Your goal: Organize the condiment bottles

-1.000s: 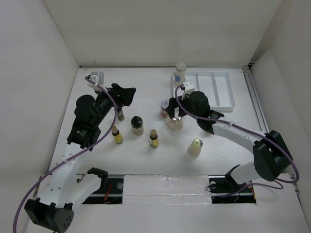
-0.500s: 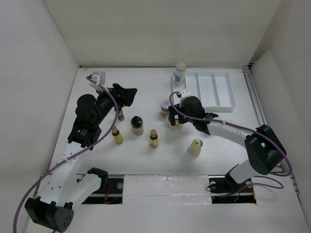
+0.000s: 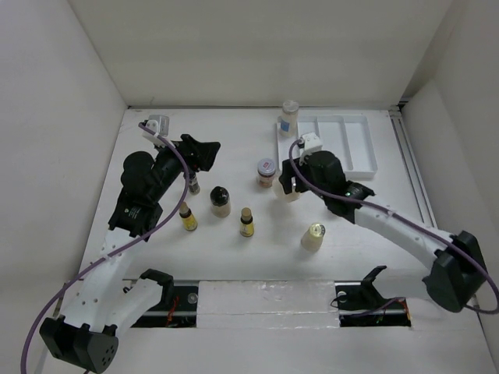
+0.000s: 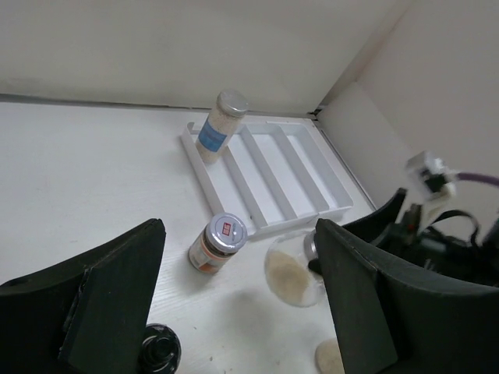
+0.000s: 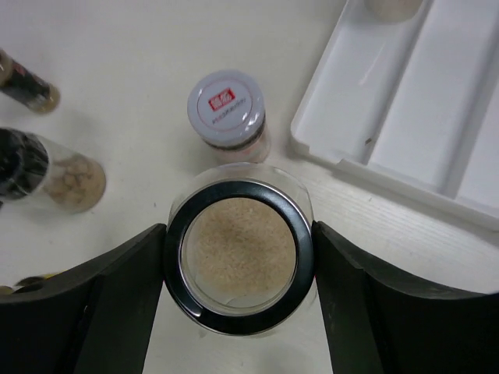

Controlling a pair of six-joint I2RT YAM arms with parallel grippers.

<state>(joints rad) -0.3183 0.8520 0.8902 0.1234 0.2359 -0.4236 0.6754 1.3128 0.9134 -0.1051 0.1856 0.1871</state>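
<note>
Bright, even light is cast from above, only faint soft shadows are seen beside the white tray, and the fingers of the right gripper, well before it, are rendered slightly blurred.

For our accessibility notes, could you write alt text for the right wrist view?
The right gripper holds a wide glass jar of beige granules. Nearby are a red-and-white-capped jar, a black-capped bottle and a white tray.
</note>
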